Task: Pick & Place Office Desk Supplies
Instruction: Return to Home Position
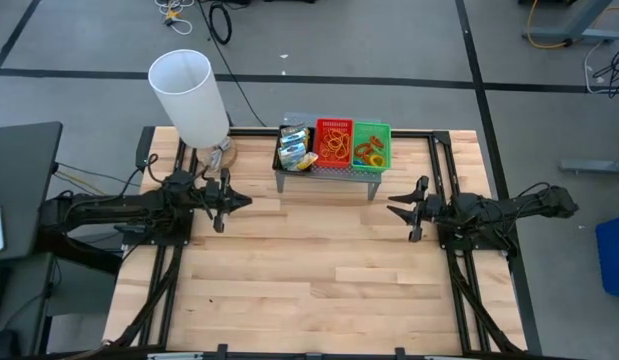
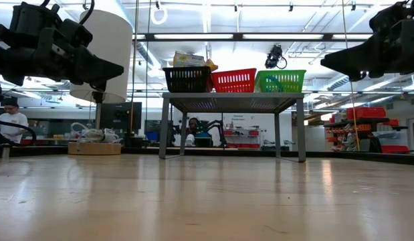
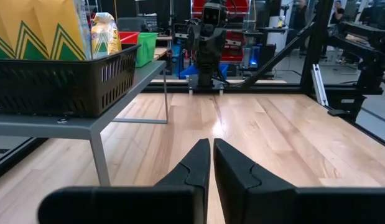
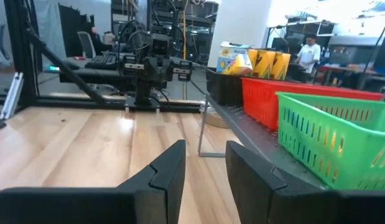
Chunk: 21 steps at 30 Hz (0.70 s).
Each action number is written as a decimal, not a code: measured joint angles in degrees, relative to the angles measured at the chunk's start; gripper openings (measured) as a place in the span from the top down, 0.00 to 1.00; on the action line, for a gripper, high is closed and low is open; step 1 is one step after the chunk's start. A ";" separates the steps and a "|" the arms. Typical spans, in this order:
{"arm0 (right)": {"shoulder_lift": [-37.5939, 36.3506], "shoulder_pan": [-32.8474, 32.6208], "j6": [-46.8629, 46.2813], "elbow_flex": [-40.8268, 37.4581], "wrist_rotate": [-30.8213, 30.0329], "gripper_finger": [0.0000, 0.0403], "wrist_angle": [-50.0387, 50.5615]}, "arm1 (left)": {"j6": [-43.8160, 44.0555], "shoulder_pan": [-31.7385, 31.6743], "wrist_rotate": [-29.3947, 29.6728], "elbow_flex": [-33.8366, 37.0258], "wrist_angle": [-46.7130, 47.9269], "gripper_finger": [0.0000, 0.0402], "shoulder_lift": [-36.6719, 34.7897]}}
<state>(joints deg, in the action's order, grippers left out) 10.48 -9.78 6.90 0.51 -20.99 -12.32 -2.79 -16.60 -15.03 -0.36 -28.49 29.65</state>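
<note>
By the look of things the sorting was all but finished: the black box (image 1: 292, 150), the red mesh tray (image 1: 334, 142) and the green mesh tray (image 1: 372, 145) stood side by side in a row on the grey perforated stand (image 1: 324, 173) at the far edge of the counter (image 1: 309, 290), and nothing loose showed on the bare wood in front of it. The black box held several crayon boxes (image 3: 37, 28) upright with a packet (image 3: 105, 32) beside them, while tangles of rubber bands (image 1: 335, 147) lay in the two coloured trays (mostly orange ones, as far as the high view showed). The left gripper (image 3: 211, 142) hovered clear of the counter near the stand's left end, just beside the base of the white lampshade (image 1: 189, 92), its fingers together with only a sliver between them and nothing held. The right gripper (image 4: 204, 146) hung off the stand's right end, its fingers apart and empty. Both arms lay folded at their own sides of the counter, so I judged that only settling into the rest pose was left. As for writing, the crayon boxes showed their yellow faces with green zigzags, but no brand name or words could be read on them, and the print on the packet was too small to make out.
</note>
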 joint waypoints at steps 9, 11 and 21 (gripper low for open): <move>0.00 0.00 3.00 0.00 -0.01 0.70 0.07 | 0.02 0.00 0.00 0.00 0.00 0.93 0.00; 0.00 0.00 3.01 0.00 -0.01 0.70 0.10 | 0.02 0.00 0.00 0.00 0.00 0.93 0.00; 0.00 0.00 3.01 0.00 -0.02 0.70 0.15 | 0.02 0.00 0.00 0.00 0.00 0.93 0.00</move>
<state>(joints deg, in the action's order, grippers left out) 10.48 -9.78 9.91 0.51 -21.02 -12.16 -2.76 -16.60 -15.03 -0.36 -28.49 29.65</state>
